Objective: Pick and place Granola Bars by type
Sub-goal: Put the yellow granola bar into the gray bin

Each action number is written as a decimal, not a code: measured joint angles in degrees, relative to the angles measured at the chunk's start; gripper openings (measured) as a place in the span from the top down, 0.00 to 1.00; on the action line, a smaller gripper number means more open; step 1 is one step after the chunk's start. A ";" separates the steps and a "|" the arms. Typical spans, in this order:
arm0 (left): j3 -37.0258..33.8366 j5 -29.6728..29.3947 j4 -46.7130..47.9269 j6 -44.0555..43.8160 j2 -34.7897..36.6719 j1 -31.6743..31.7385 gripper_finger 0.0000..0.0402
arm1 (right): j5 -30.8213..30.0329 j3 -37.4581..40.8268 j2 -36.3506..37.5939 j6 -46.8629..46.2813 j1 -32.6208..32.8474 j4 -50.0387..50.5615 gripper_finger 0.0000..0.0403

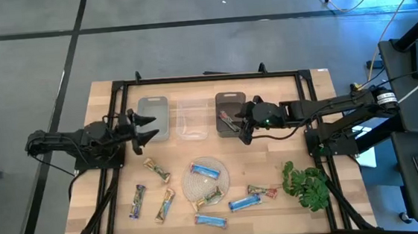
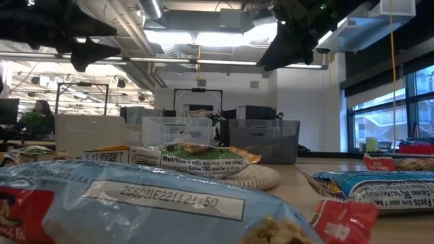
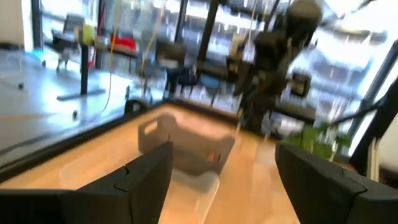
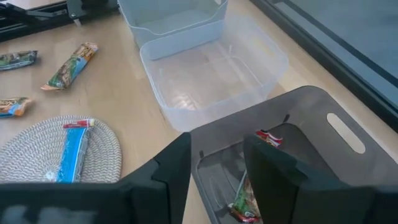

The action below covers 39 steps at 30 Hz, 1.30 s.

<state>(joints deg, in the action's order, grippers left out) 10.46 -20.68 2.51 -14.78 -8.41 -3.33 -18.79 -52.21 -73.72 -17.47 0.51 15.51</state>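
**Ana:** Wooden table (image 1: 116,176) seen from above, with three bins in a row at the far side: a grey one (image 1: 154,119), a clear one (image 1: 191,120) and a dark smoky one (image 1: 227,108).

**Ben:** Where are the granola bars?

**Ana:** Most lie loose on the near half. A blue bar (image 1: 205,169) rests on the round woven mat (image 1: 199,185), another blue bar (image 1: 210,220) sits by the near edge, and a gold-tan bar (image 1: 156,170) lies left of the mat. One green-red bar (image 4: 245,202) is already inside the dark bin.

**Ben:** And the arms?

**Ana:** The right tool (image 1: 244,126) hovers over the dark bin, fingers apart and empty. The left tool (image 1: 144,129) moves beside the grey bin (fingers spread too). A leafy plant (image 1: 308,185) sits at the right.
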 joint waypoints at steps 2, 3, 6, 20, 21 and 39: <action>3.81 0.94 4.10 -0.02 -4.35 0.00 0.33 | -0.02 -0.01 0.00 0.00 -0.02 0.00 0.63; 5.98 1.36 6.71 -0.08 -6.62 0.00 0.33 | -0.02 -0.01 -0.02 0.00 -0.02 0.00 0.63; 13.72 3.01 17.22 -1.97 -14.28 -0.04 0.33 | -0.02 -0.01 0.00 0.00 -0.02 0.00 0.63; 40.99 18.00 68.69 -40.11 -46.76 -2.58 0.33 | -0.02 -0.01 -0.02 0.00 -0.02 0.13 0.63; 40.95 19.92 70.03 -43.34 -48.00 -3.56 0.33 | -0.02 -0.01 -0.02 0.00 -0.02 0.13 0.63; 40.70 12.04 67.99 -92.57 -55.69 -29.90 0.33 | -0.07 -0.01 -0.02 2.99 -0.67 -0.82 0.63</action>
<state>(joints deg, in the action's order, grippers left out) 51.16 -8.64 70.50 -107.35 -64.10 -33.23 -18.85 -52.23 -73.73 -14.48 -0.15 14.68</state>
